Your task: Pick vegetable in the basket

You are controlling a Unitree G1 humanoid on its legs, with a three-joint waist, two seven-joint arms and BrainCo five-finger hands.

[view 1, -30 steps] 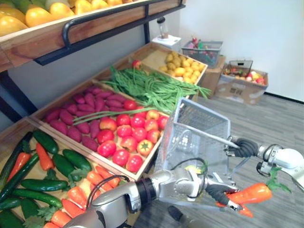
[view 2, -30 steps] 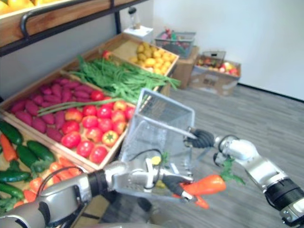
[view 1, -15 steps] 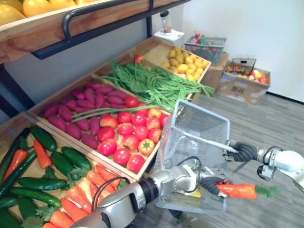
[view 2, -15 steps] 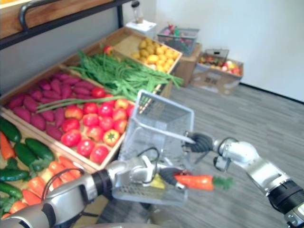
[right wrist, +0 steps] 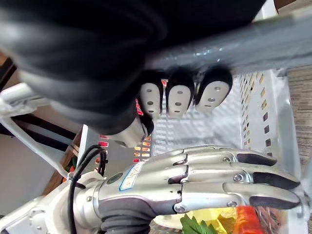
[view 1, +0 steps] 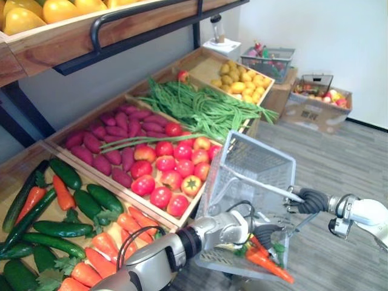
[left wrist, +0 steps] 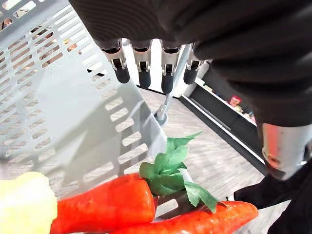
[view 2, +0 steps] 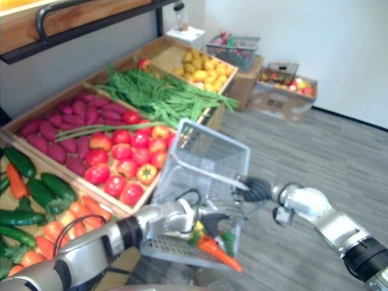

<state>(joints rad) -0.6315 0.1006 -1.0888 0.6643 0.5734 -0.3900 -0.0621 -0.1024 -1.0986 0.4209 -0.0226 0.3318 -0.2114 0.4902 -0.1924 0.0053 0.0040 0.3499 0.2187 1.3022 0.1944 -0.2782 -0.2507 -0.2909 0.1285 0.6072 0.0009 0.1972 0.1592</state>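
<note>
Several wooden crates side by side on the sloped bench, packed right up to its front edge. Above its back edge, a shelf of yellow fruit. Off the front edge and past the right end, open grey floor, wide out to the white wall. Free room on the basket's floor side; on its bench side, close to the front corner of the tomato crate.

At the bench's left end, cucumbers and loose carrots mixed in one crate. Next along, purple sweet potatoes toward the back edge and tomatoes toward the front edge. Then green beans, heaped and trailing over the crate's rim. At the right end, yellow produce, too small to name. Beyond that end, by the wall, a wire basket and a cardboard box, each with mixed produce.

Off the front edge, held over the floor, the grey slotted basket. Left hand reaching into it from the bench side, fingers straight and relaxed, open and empty, just above the load. Two carrots with green tops, one in the basket and one sticking out over its rim, lying together beside a pale yellow item. Right hand just past the basket's right side, fingers curled tight round the basket handle.
</note>
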